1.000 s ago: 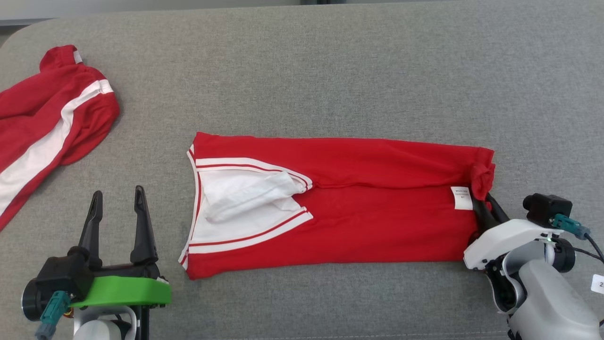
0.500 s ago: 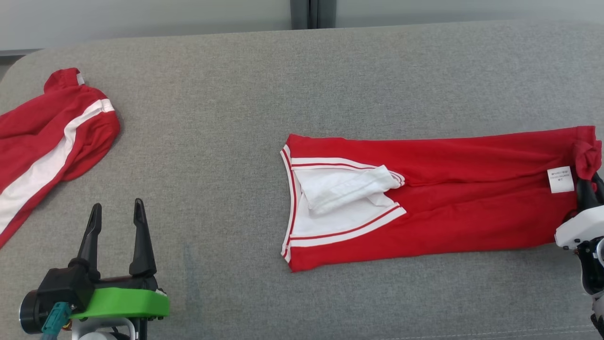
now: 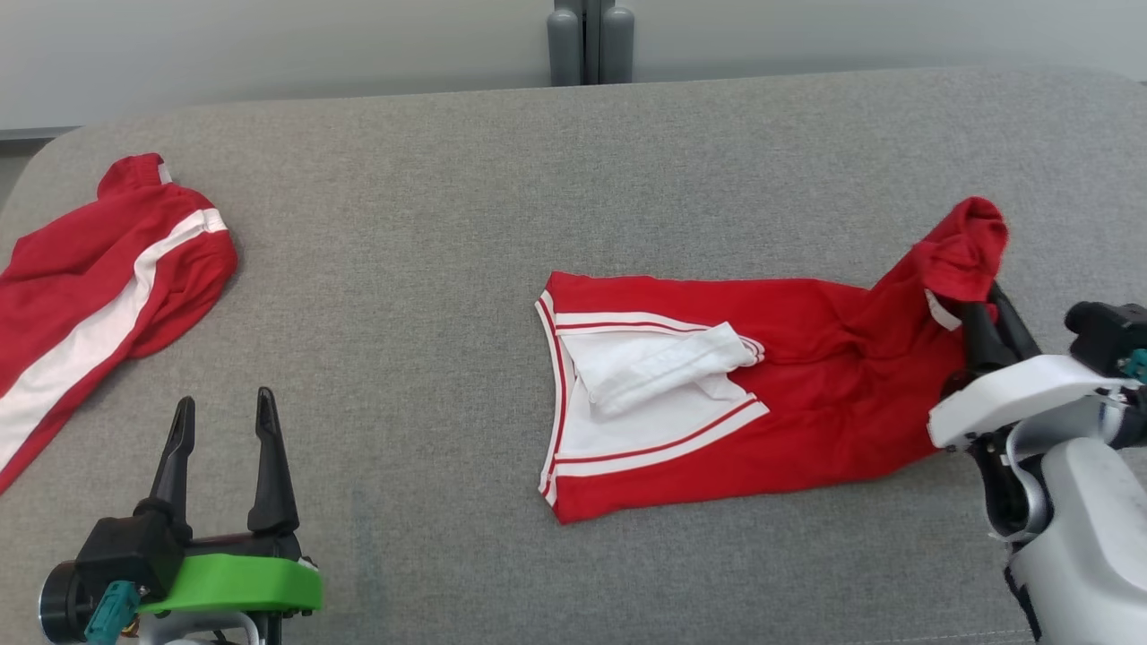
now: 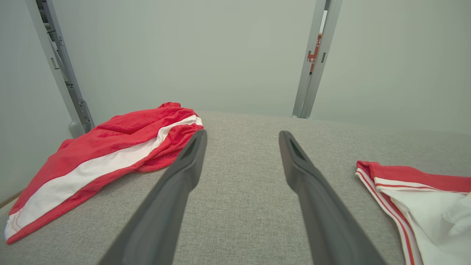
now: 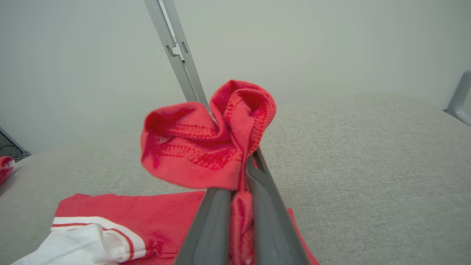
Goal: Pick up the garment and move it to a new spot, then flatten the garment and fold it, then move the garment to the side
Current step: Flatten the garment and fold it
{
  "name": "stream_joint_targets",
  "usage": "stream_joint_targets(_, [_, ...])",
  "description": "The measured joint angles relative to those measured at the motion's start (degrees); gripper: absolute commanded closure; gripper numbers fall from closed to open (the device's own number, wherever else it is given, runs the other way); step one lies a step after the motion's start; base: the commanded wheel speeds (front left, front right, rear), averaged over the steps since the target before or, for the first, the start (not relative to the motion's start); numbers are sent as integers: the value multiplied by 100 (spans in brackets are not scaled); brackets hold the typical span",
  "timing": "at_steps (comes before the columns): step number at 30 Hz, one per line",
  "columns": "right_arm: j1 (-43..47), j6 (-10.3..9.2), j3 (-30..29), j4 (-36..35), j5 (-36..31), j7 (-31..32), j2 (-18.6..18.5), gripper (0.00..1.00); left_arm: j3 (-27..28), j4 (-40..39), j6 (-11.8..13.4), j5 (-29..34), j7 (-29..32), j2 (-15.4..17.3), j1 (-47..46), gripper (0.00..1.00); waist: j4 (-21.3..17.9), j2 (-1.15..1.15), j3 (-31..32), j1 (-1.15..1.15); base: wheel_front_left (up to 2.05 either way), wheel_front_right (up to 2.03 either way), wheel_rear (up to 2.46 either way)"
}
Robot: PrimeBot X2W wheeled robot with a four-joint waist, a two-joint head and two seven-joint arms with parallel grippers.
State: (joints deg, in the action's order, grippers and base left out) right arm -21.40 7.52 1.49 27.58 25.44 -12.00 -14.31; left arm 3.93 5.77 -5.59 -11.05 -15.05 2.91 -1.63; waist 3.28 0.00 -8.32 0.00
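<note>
Head view: the folded red garment [image 3: 806,430] lies on the right half of the grey cushion [image 3: 448,269]. The right gripper [image 3: 984,303] is clamped on its right end, raised off the cushion. The left gripper [image 3: 223,399] is spread wide and empty at the cushion's front left, and red shorts [image 3: 99,269] lie at the left edge.

Left wrist view: the left gripper [image 4: 242,133] has its fingers parted above the cushion [image 4: 243,206].

Right wrist view: the right gripper [image 5: 241,184] pinches bunched garment [image 5: 206,147] cloth above the cushion [image 5: 368,165].

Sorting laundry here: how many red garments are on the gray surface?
2: a white-striped garment at far left; a folded garment centre-right, one end pinched in the right gripper.
</note>
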Motion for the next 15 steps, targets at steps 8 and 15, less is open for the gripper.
stream_joint_targets(8, [134,0,625,-692,-225,419,709,100,-71,29,14,-22,0,0,34,0,128,0,21,0,0,0,0])
stream_joint_targets(15, [25,0,1056,-573,-355,493,1060,100,-257,137,24,-53,0,-1,-25,0,318,0,-46,0,0,0,0])
